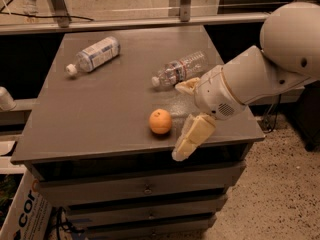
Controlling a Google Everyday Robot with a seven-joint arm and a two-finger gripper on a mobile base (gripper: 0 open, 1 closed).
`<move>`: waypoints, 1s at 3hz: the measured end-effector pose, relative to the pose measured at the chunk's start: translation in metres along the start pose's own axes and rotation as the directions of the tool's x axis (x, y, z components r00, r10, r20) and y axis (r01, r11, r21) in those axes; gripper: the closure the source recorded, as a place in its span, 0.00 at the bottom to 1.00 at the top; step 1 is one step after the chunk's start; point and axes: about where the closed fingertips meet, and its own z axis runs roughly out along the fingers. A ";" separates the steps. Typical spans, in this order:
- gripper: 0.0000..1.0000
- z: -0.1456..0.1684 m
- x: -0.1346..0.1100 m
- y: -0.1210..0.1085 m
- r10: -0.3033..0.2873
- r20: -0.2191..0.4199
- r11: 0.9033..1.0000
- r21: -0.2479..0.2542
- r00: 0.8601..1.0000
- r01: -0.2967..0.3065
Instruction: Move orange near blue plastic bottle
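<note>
The orange [160, 121] sits on the grey cabinet top [100, 114] near its front edge. The blue plastic bottle [95, 54], with a white cap and a wide white-and-blue label, lies on its side at the back left. My gripper [187, 113] is just right of the orange, open and empty. One beige finger [186, 86] is behind the orange's level and the other finger [192, 136] hangs over the front edge. The gripper does not touch the orange.
A clear crinkled bottle [180, 68] lies on its side just behind the gripper. The cabinet has drawers [145, 189] below. A metal rail [150, 21] runs along the back. A cardboard box [22, 216] stands on the floor at lower left.
</note>
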 end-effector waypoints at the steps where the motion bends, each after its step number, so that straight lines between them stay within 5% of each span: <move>1: 0.00 0.006 -0.002 -0.003 -0.001 0.053 1.000 -0.006 0.999 0.001; 3: 0.00 0.028 -0.009 -0.021 -0.030 0.159 0.999 0.042 0.987 0.023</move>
